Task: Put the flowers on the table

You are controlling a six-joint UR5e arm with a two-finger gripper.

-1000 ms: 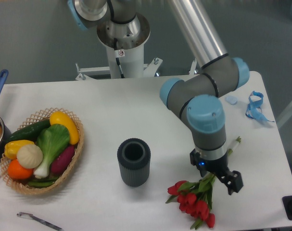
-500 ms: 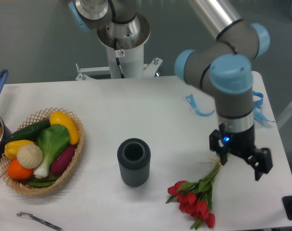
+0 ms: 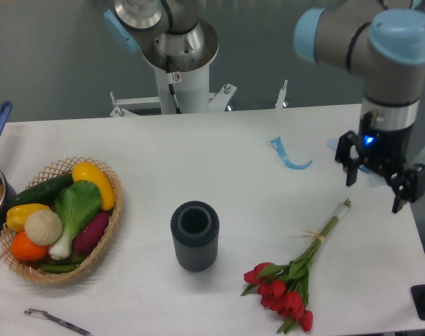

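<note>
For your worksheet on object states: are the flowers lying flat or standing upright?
Lying flat: the flowers rest stems-out on the table.

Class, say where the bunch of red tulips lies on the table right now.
The flowers lie flat on the table near its front right corner, blooms toward the front edge, right of the dark ribbed cylinder and below the raised, open gripper.

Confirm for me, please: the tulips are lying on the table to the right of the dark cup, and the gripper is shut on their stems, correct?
Not quite. In the camera view the gripper is open and clear of the tulips, which lie on the table right of the dark cup.
</note>
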